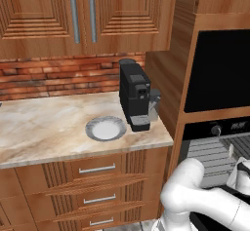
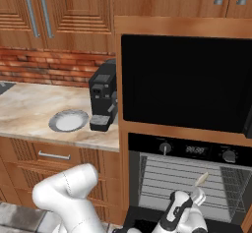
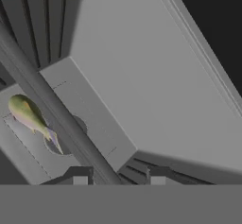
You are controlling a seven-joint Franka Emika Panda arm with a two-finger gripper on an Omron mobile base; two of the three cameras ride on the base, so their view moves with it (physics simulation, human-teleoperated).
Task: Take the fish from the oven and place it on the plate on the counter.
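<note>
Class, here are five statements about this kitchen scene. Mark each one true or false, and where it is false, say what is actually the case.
1. The plate on the counter has nothing on it. True.
2. The fish already lies on the plate. False: in the hand view it is inside the oven, among the grey racks.
3. A black coffee machine stands next to the plate, on the side nearer the oven. True.
4. The gripper is shut on the fish. False: its fingertips stand apart with nothing between them, and the fish lies off to one side.
5. The oven door is closed. False: it is open, and the wire racks show in both base views.
</note>
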